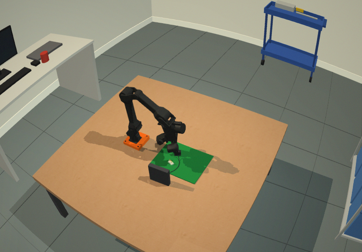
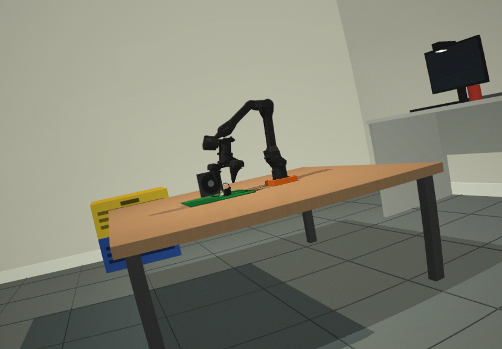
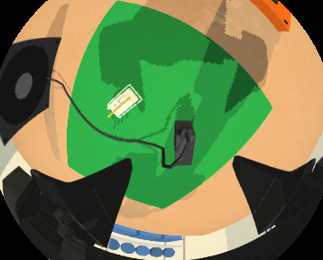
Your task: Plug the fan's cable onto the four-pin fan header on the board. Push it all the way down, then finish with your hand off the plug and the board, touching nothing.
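The fan's black plug [image 2: 226, 191] [image 3: 184, 146] stands on the green board [image 1: 200, 161] [image 3: 164, 77], apart from the header. The white header [image 1: 170, 162] [image 3: 124, 100], with a yellowish bar across it, is empty, up and left of the plug in the wrist view. A thin black cable [image 1: 179, 161] [image 3: 101, 132] runs from the plug's top to the square black fan [image 1: 159, 175] [image 2: 205, 184] [image 3: 16, 106], which stands on edge beside the board. My gripper [image 2: 226, 185] [image 3: 185, 163] is open and empty, pointing down low over the plug, fingertips to either side of it. In the top view the gripper largely hides the plug.
The arm's orange base [image 1: 137, 141] [image 2: 282, 180] [image 3: 277, 13] is fixed to the wooden table [image 1: 231, 133] behind the board. The standing fan is an upright obstacle at the board's edge. The desk, blue cart and shelving are away from the table.
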{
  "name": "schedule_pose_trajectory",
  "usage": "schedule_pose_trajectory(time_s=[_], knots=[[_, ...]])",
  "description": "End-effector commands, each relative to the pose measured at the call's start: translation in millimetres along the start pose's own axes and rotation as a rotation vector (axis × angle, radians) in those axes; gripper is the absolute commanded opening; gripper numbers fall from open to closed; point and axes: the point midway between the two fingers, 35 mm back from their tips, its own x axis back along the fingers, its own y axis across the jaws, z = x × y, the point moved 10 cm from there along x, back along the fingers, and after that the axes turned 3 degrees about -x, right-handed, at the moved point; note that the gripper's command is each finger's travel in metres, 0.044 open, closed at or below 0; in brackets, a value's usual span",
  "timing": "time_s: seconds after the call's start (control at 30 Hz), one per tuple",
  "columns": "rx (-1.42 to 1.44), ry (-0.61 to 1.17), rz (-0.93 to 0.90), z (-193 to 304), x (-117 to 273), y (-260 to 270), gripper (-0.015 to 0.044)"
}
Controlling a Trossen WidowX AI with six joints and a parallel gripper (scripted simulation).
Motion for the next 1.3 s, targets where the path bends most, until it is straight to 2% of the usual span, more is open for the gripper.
schedule_pose_trajectory(time_s=[0.0, 0.67, 1.1, 1.27], knots=[[0.002, -0.006, 0.006, -3, -8, -1, 0.044], [0.002, -0.006, 0.006, -10, -34, -1, 0.044], [-0.004, -0.005, 0.002, -9, -31, 0, 0.0099], [-0.004, -0.005, 0.002, -9, -31, 0, 0.0065]])
